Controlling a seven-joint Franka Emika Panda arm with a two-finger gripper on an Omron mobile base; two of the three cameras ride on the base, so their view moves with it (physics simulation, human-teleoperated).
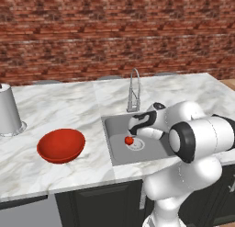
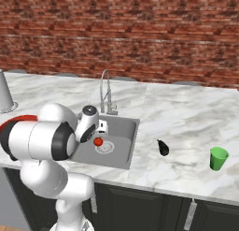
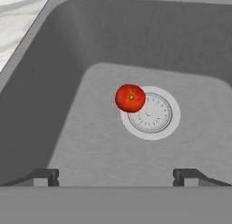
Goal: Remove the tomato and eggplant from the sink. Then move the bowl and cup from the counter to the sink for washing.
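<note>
While the arm leans over the sink (image 1: 112, 125), the tomato (image 1: 129, 140) sits by the drain and the bowl (image 1: 61, 145) waits on the counter. From the right, the eggplant (image 2: 163, 147) already lies beside the basin, the cup (image 2: 218, 158) farther off. Looking down the hand, the jaws stand wide apart, empty, above the tomato (image 3: 130, 98).

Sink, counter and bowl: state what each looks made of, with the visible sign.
Sink: looks like brushed grey metal, judging by its matte, evenly shaded walls; the drain is paler and ribbed.
Counter: looks like polished marble, white with grey veins.
Bowl: plain glossy red, possibly plastic or glazed ceramic; the render leaves that open.
</note>
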